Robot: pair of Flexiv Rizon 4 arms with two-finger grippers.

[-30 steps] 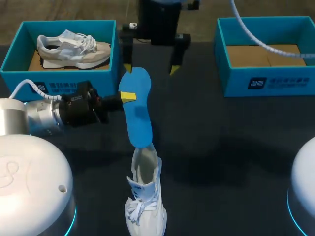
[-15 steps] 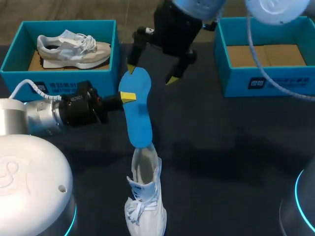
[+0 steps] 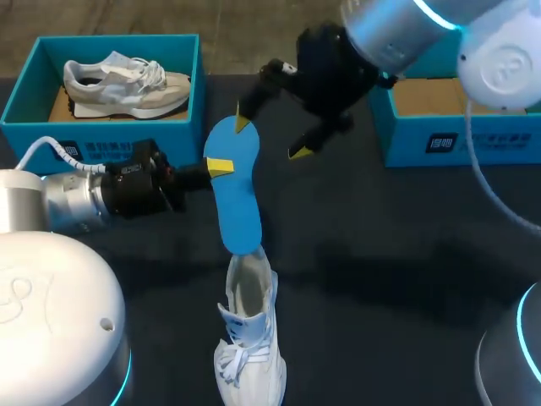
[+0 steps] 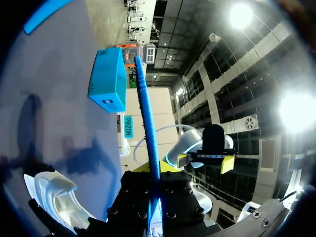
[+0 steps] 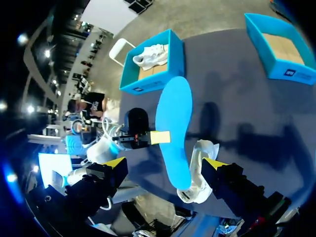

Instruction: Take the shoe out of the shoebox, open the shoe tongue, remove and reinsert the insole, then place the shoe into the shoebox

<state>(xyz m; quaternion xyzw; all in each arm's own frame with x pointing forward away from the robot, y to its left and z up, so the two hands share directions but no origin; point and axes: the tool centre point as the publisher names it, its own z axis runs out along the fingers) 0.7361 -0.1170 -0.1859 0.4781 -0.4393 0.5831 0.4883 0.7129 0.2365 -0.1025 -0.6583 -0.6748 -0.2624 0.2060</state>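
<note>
Lying clamped in the left gripper (image 3: 217, 167) is the insole (image 3: 237, 207).

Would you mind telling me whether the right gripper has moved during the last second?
Yes. The right gripper has come down a little, turning as it went, and is open near the far end of the insole.

Matt blue insole (image 3: 234, 190), smooth, foam-like. White shoe (image 3: 248, 338): woven cloth, cord laces. Teal shoebox (image 3: 51, 131): matt cardboard. Table (image 3: 397, 254): dark, matt. Left arm shell (image 3: 51, 313): glossy white plastic.
</note>
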